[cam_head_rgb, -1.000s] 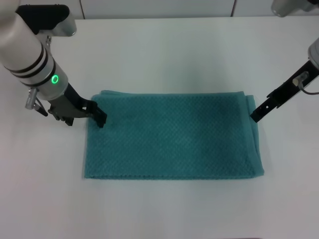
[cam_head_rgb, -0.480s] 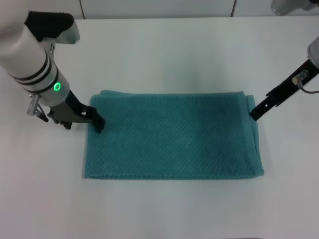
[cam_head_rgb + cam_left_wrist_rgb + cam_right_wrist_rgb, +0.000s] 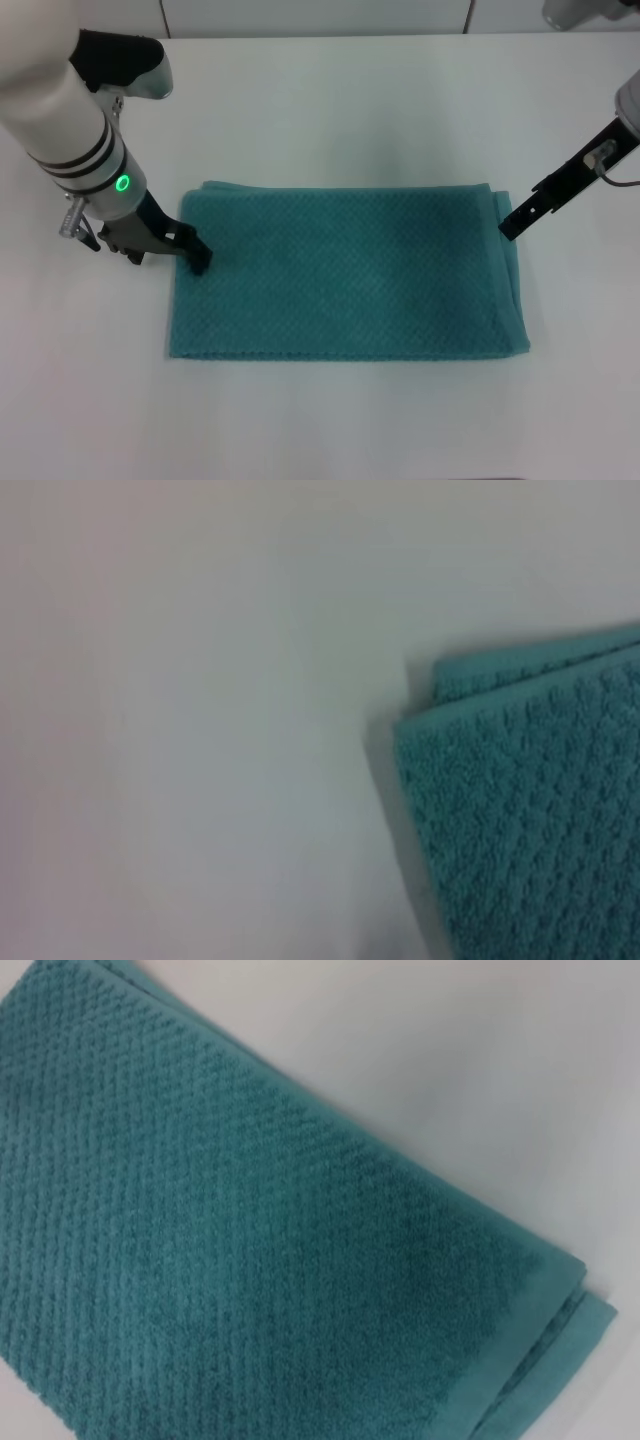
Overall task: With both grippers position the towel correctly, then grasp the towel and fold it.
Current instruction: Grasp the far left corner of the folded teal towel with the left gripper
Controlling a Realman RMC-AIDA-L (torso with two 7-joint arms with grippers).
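Left claw (image 3: pixel 198 258) has slid along the towel (image 3: pixel 350 272) edge, grip open; right claw (image 3: pixel 512 226) at opposite edge, likewise open.

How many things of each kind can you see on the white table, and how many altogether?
Teal towel: 1
Black robot claws: 2, the left claw at the towel's left edge and the right claw at its right edge
White table: 1
Total: 4

I can't read any text, labels, brands or numbers anywhere, in my head or wrist views.
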